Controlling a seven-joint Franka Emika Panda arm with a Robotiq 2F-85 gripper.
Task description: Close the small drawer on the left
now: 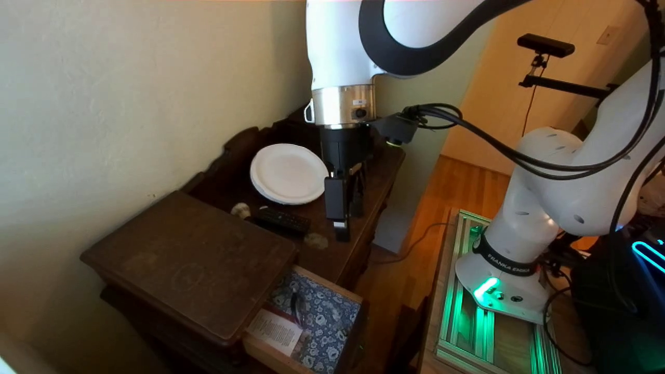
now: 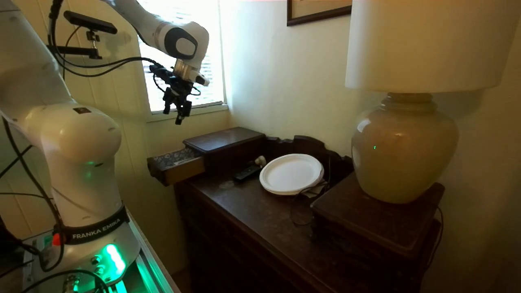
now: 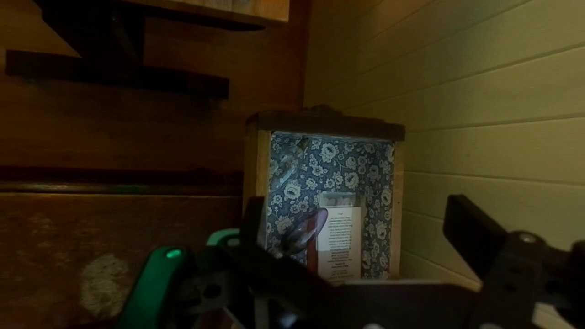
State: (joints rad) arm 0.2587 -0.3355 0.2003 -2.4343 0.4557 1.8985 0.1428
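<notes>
The small drawer (image 1: 335,332) sticks out, open, from the raised dark wooden box at one end of the dresser. It has tan sides, a dark front and a blue flowered lining. It also shows in an exterior view (image 2: 185,174) and in the wrist view (image 3: 330,127). It holds a printed card (image 3: 339,237), a purplish clear oval object (image 3: 305,230) and a clear bulb-like object (image 3: 289,164). My gripper (image 3: 356,201) is open and empty. It hangs above the drawer, apart from it, fingers pointing down, in both exterior views (image 1: 347,221) (image 2: 178,110).
The raised box top (image 1: 192,265) adjoins the drawer. White plates (image 1: 289,174), a remote (image 1: 283,219) and a small pale knobbed object (image 1: 240,210) lie on the dresser. A large lamp (image 2: 403,150) stands at the far end. A panelled wall (image 3: 480,137) is beside the drawer.
</notes>
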